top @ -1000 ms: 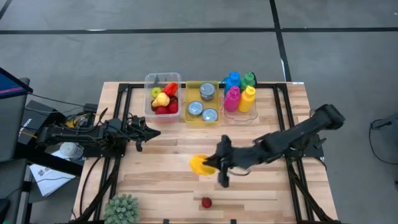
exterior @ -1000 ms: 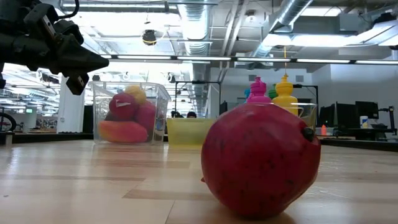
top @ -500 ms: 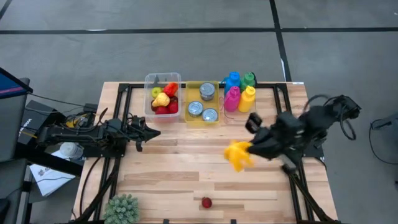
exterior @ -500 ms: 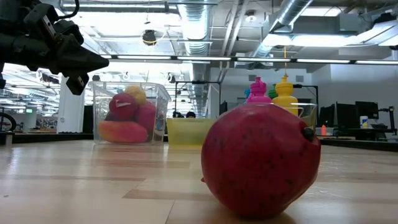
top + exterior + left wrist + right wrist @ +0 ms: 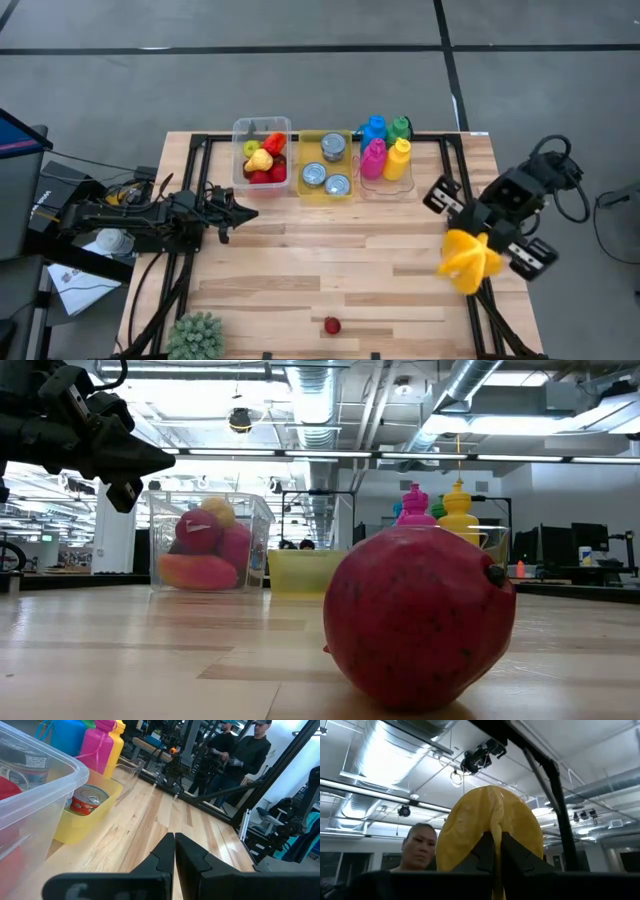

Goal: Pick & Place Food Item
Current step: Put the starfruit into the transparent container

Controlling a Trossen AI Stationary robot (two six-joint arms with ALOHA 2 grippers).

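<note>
My right gripper (image 5: 480, 246) is raised high over the table's right edge and tipped upward. It is shut on a yellow, folded, shell-shaped food item (image 5: 468, 262), which fills the middle of the right wrist view (image 5: 490, 820). A red pomegranate (image 5: 332, 325) rests on the wood near the front edge and looms large in the low view (image 5: 418, 618). At the table's left side my left gripper (image 5: 250, 212) waits, shut and level, with nothing between its fingers (image 5: 174, 842). My right gripper pinches the yellow food item between its two fingers at the crease in the middle of the item (image 5: 495, 831). The fingers (image 5: 512, 851) slant upward. The item stands beyond the fingertips, lifted clear of the table.
Along the far edge stand a clear bin of fruit (image 5: 262, 155), a yellow bin of cans (image 5: 325, 165) and a clear bin of coloured bottles (image 5: 385, 150). A green plant (image 5: 195, 335) sits at the near left corner. People stand beyond the table (image 5: 240, 755).
My right gripper has swung from the middle of the table toward its right edge and risen high, tipping from pointing down to pointing upward. The yellow food item has gone with it, lifted clear of the wood. The pomegranate has stayed where it was.
</note>
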